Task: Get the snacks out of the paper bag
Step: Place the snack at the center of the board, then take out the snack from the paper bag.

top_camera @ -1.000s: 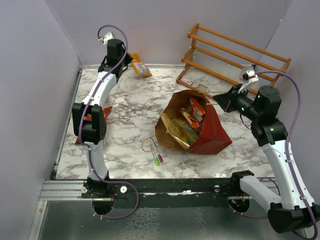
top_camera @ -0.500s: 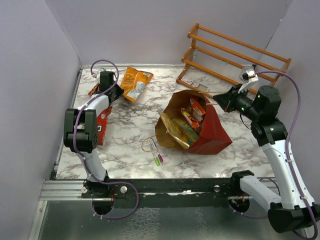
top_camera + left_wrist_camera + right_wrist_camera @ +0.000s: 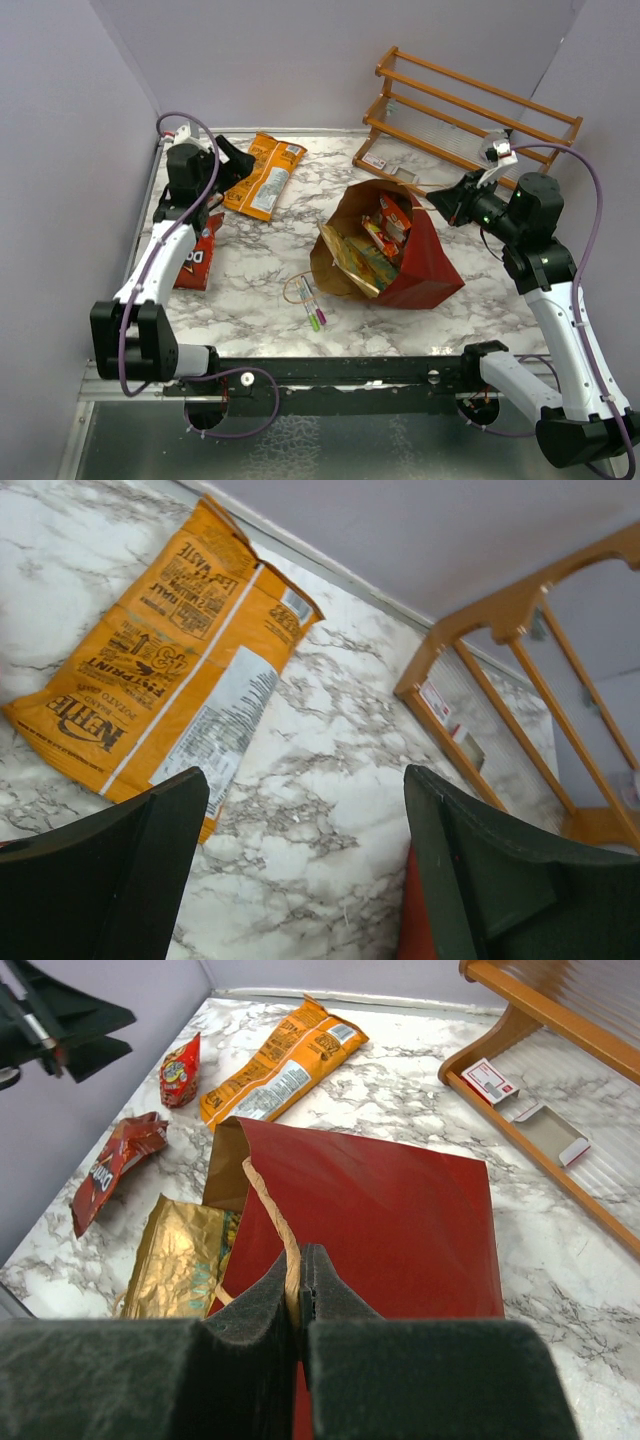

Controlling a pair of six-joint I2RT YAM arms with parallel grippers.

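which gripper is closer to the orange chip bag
Left. The left gripper hovers open just beside the orange chip bag; the right gripper is well off to its right, shut on the paper bag handle.

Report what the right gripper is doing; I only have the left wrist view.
Observer: The right gripper is shut on the string handle of the paper bag.
Operator: Say whether the bag is empty.
Observer: No. A gold packet and smaller red packets lie in its mouth.
Operator: Name what's out besides my orange packet.
Observer: A Doritos bag lies on the table beside the left arm.
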